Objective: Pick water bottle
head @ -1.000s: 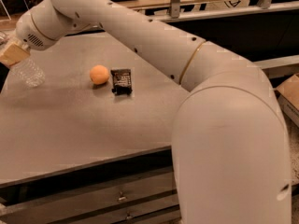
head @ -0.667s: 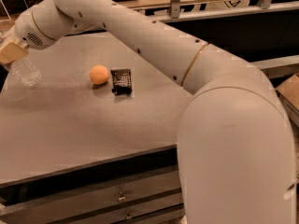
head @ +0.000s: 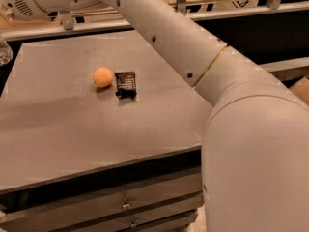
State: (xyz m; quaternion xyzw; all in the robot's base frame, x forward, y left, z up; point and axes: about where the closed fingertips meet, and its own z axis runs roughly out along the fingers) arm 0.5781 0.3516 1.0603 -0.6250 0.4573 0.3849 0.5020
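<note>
Up in the top left corner, only a tiny bit of the gripper (head: 3, 14), cut off by the edge of the view. It is closed.

Right under it, the water bottle (head: 4, 51). Just a small, clear, rounded part of it, cut off by the left edge too. Sits out past the far left corner of the tabletop (head: 72, 129), against a dark patch and not over the gray top. Cannot tell if held, or if touching anything at all.

Stretching all the way over there, the big white arm (head: 169, 37). Starts as a very fat round part at the bottom right, goes up and across the far side of the tabletop, and ends in a wrist at the top left. Around the arm, about halfway along, a thin gold ring.

Near the middle of the gray tabletop, a small round orange ball (head: 103, 77), well apart from the water bottle. Just beside the ball, on the right of it, a little black packet (head: 126, 84), a bit crumpled, with tiny pale marks on the front. Very close together, maybe touching, hard to say.

Under the front of the tabletop, flat gray drawers (head: 125, 204) with small metal knobs. Behind the tabletop, a gray metal rail (head: 241, 11) and light wood above.
</note>
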